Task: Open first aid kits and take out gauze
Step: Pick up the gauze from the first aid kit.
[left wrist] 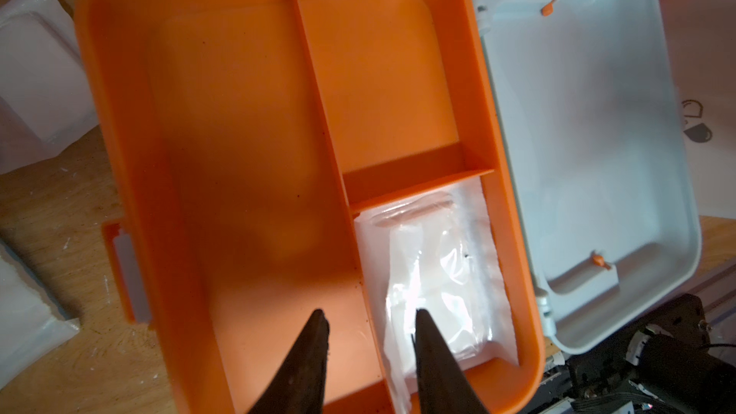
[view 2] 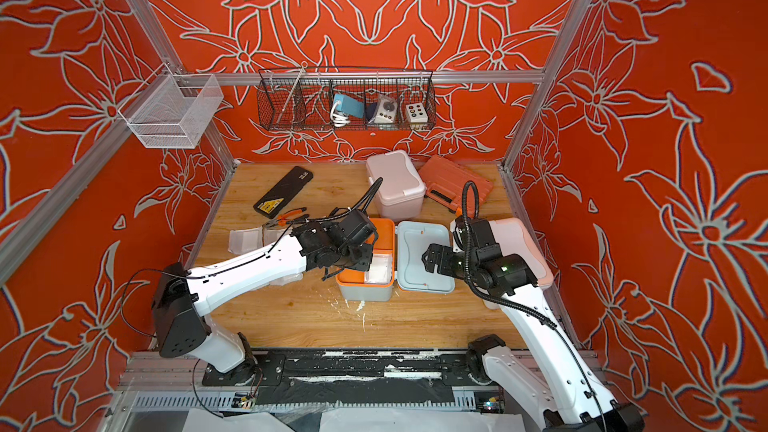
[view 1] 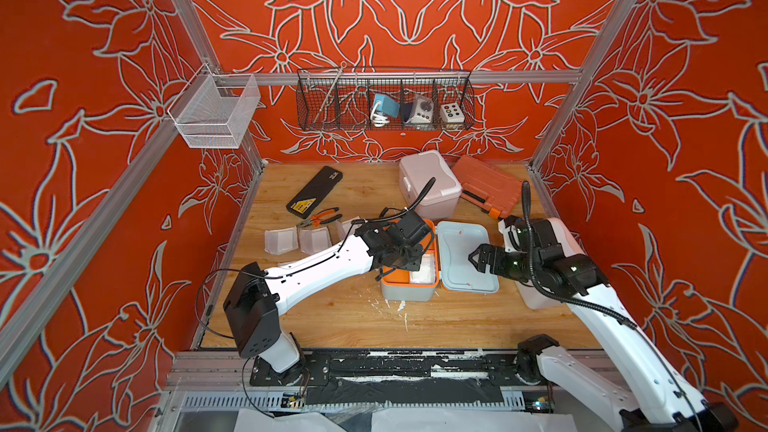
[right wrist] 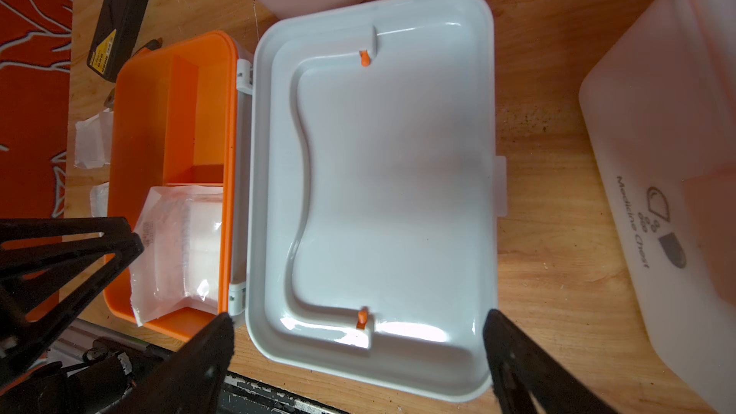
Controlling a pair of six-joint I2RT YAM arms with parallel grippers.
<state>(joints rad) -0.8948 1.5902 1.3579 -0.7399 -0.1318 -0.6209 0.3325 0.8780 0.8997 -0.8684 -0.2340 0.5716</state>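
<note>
The pale blue-grey first aid kit (view 1: 405, 293) lies open mid-table, its lid (view 1: 467, 259) flat beside the orange tray (left wrist: 239, 113). One gauze (left wrist: 434, 272) packet lies in a small tray compartment. My left gripper (left wrist: 370, 312) reaches over the tray with a gap between its jaws. They straddle the divider, and one finger (left wrist: 428, 336) hangs above the gauze wrapper. My right gripper (right wrist: 359, 316) hovers wide open over the lid, holding nothing. The pink kit (view 1: 430, 184) stands shut at the back. The white kit (right wrist: 669, 177) sits under the right arm. More gauze (view 1: 281, 241) lies on the table to the left.
An orange tool case (view 1: 484, 187) leans at the back right. A black case (view 1: 314, 192) and pliers (view 1: 320, 218) lie at the back left. A black wire basket (view 1: 384, 101) and a white mesh basket (view 1: 216, 112) hang on the frame rails.
</note>
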